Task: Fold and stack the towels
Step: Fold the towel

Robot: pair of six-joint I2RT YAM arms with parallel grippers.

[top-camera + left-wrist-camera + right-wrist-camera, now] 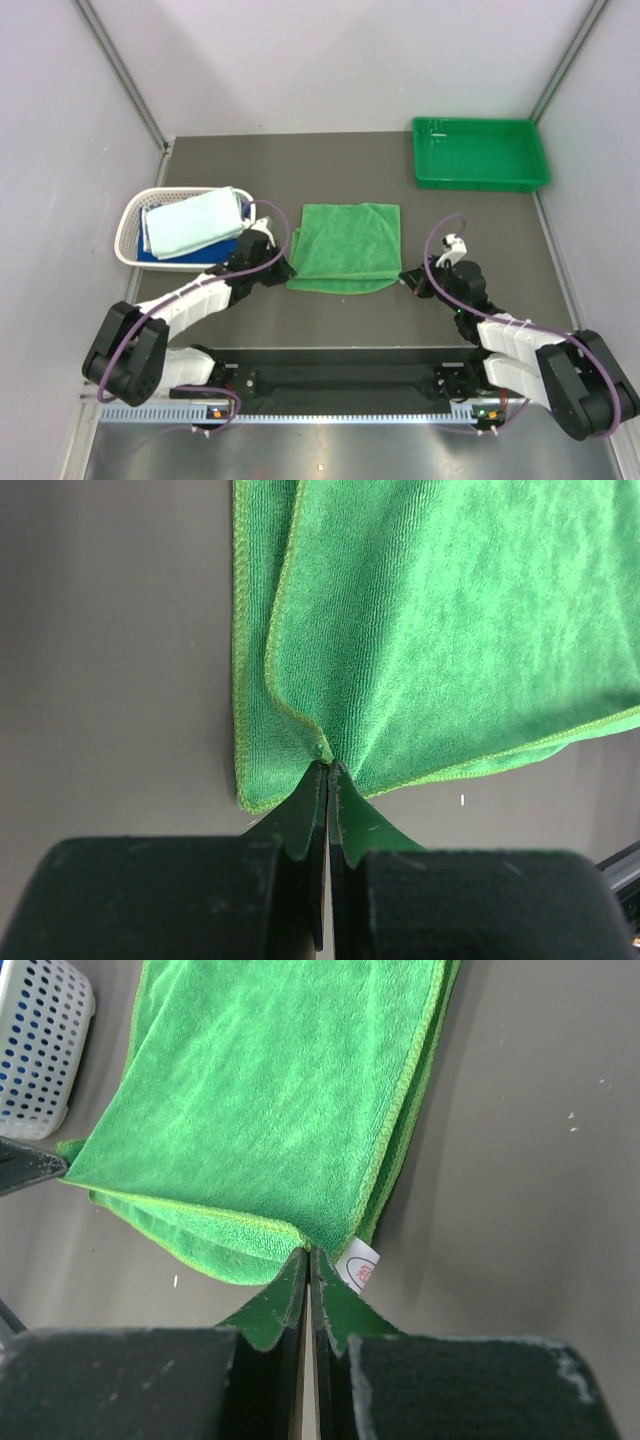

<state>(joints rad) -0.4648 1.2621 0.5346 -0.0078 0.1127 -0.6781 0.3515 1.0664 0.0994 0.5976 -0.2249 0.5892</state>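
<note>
While the fleecy bright green towel (345,247) lies doubled at the centre of the table (250,170), we see its stitched near corners pinched: the left gripper (328,772) clamps the seven o'clock corner, the right gripper (308,1256) the five o'clock one.

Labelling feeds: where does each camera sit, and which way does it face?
Top external: above and behind left arm and right arm, both visible, looking down on table, towel, basket, tray.
Left wrist: on the left arm, looking along its shut jaws at the towel's near-left corner.
Right wrist: on the right arm, looking along its shut jaws at the towel's near-right corner.
Shared: all see the towel; top and right wrist, the basket.
</note>
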